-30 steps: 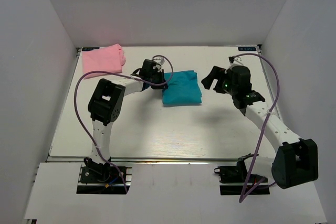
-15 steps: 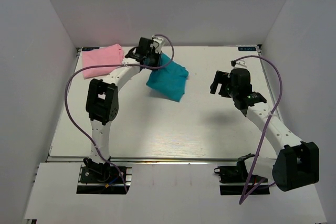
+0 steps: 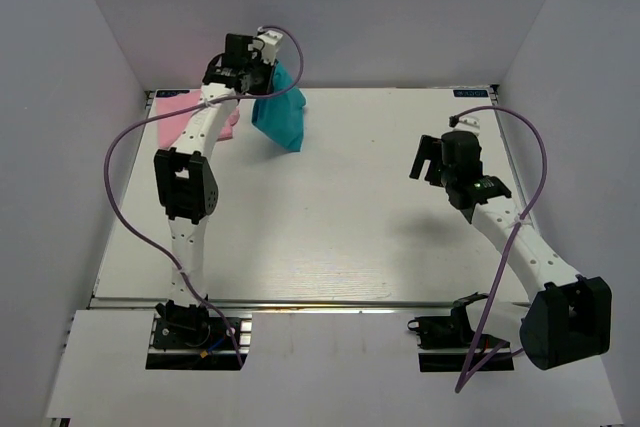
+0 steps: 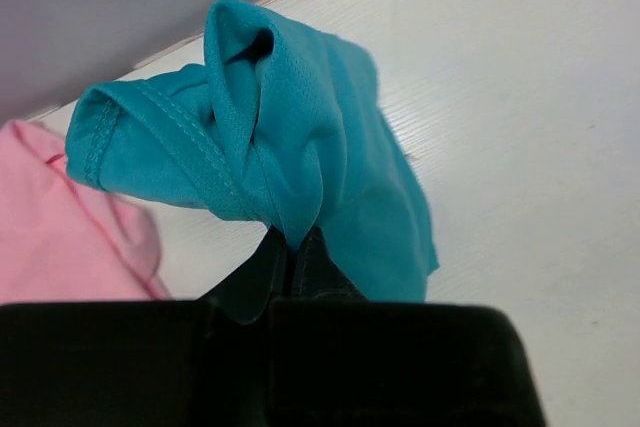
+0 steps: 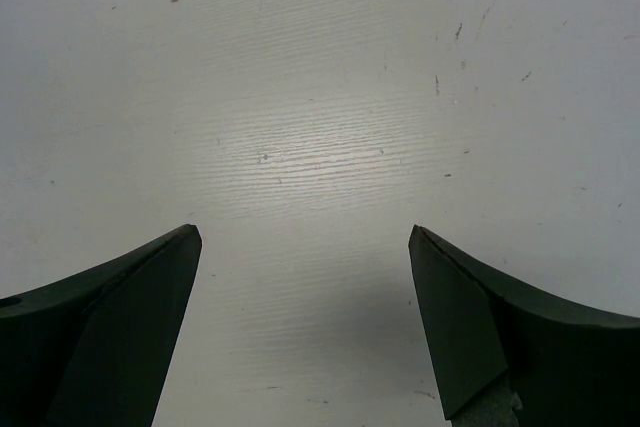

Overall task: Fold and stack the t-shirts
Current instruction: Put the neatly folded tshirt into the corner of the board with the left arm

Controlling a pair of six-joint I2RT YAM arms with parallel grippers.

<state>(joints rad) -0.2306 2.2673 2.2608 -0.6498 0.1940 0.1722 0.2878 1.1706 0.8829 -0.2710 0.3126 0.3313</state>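
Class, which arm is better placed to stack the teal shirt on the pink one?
Left. The left gripper holds the teal shirt beside the pink shirt; the right gripper hangs open, far off.

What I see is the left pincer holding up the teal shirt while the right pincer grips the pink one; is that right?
Not quite. The left pincer does hold up the teal shirt, but the right pincer grips nothing: the right wrist view shows it open over the table. The pink shirt lies at the far left.

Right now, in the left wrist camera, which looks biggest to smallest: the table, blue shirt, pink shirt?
1. table
2. blue shirt, hanging near the camera, so it looks big
3. pink shirt, partly out of frame
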